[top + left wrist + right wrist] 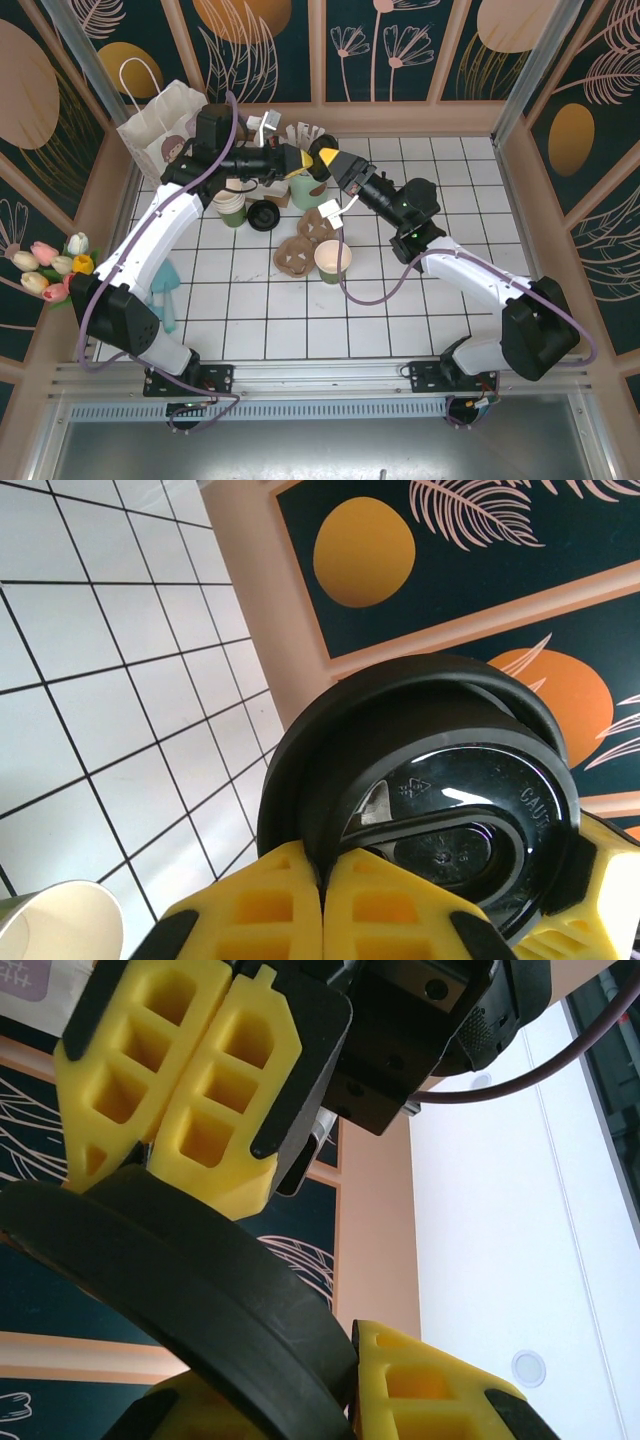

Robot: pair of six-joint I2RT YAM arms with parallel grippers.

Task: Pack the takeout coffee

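Takeout coffee (440, 780) — lid pinched | left pincer (322, 880) meets right pincer (330, 1385) | arms outstretched

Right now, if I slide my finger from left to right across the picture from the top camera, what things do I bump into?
tulips → white paper bag → green paper cup beside the left arm → black lid lying on the table → open green cup near the middle
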